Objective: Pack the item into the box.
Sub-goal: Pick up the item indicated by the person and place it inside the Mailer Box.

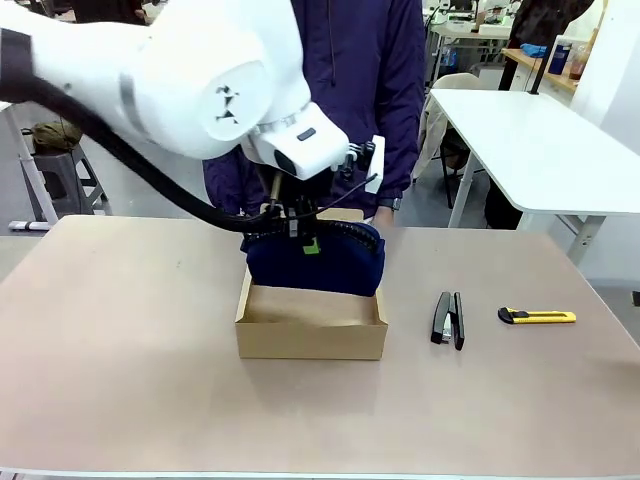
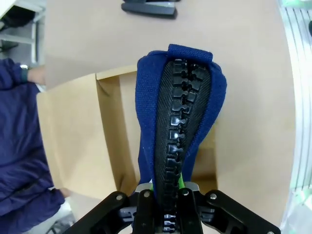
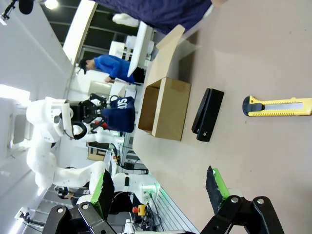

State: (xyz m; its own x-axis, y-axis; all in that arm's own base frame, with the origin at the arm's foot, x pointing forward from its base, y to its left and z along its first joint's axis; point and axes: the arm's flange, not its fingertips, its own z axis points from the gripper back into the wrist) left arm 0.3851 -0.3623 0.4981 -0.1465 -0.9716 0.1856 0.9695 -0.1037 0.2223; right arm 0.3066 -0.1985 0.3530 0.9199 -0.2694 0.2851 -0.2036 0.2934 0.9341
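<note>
The item (image 1: 330,268), a dark navy fabric pouch with a black zipper, hangs from my left gripper (image 1: 304,240), which is shut on its zipper edge. It hangs long side level, just over the far part of the open box (image 1: 310,335). In the left wrist view the item (image 2: 202,112) points down at the brown box (image 2: 73,146), with my left gripper (image 2: 167,195) clamped on the zipper. The right wrist view shows my right gripper (image 3: 160,187) open over bare table, far from the box (image 3: 170,109), and the item (image 3: 121,117) beside the box's mouth.
A slim black stapler (image 1: 447,318) and a yellow-and-black utility knife (image 1: 537,316) lie to the right of the box. A person in a dark blue jacket (image 1: 365,90) stands at the far edge, one hand (image 1: 383,212) by the raised flap lid (image 3: 168,46).
</note>
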